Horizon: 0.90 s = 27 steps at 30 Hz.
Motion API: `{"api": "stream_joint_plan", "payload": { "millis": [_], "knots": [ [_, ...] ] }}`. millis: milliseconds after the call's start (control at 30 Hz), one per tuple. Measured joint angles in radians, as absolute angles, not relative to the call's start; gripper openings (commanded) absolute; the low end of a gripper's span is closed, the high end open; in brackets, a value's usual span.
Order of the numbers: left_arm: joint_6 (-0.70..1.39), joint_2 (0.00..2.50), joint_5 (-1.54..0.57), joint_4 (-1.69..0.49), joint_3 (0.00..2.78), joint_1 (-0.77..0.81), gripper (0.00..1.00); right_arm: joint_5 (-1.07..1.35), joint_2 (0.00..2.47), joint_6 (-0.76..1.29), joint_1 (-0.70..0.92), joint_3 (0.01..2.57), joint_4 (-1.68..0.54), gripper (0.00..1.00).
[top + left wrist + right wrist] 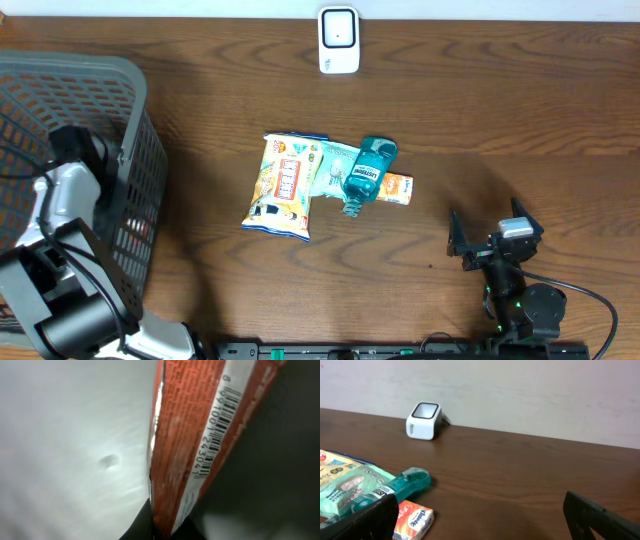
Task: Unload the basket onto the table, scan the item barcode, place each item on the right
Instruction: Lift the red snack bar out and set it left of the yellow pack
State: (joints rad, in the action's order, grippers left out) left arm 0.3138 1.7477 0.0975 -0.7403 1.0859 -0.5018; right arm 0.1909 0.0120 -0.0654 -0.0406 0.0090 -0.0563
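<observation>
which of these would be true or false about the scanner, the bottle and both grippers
1. The white scanner sits at the table's far edge, apart from the pile of items. True.
2. The mouthwash bottle stands upright. False: it lies on its side.
3. The right gripper is open and holds nothing. True.
4. The left gripper is open and empty. False: it is shut on a red packet, whose barcode faces the wrist camera.
</observation>
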Motion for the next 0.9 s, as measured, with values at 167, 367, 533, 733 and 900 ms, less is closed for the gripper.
{"api": "stream_joint_plan", "payload": {
  "millis": [167,367,533,733,900],
  "knots": [
    [0.292,1.711,0.138,-0.812,1.224,-0.569,0.07,0.191,0.012,-0.065,-0.041,0.009,-0.056,0.99],
    [0.281,1.497,0.143,-0.801,1.415,-0.580,0.07,0.191,0.012,-0.065,-0.041,0.009,-0.056,0.99],
    [0.280,1.326,0.068,-0.750,1.438,-0.544,0.07,0.191,0.012,-0.065,-0.041,0.009,-0.056,0.99],
    [0.253,1.218,-0.075,-0.640,1.438,-0.308,0.07,0.191,0.012,-0.065,-0.041,0.009,-0.056,0.99],
    [0.180,1.227,-0.064,-0.626,1.438,0.019,0.07,0.190,0.012,-0.065,-0.041,0.009,-0.056,0.99]
  ]
}}
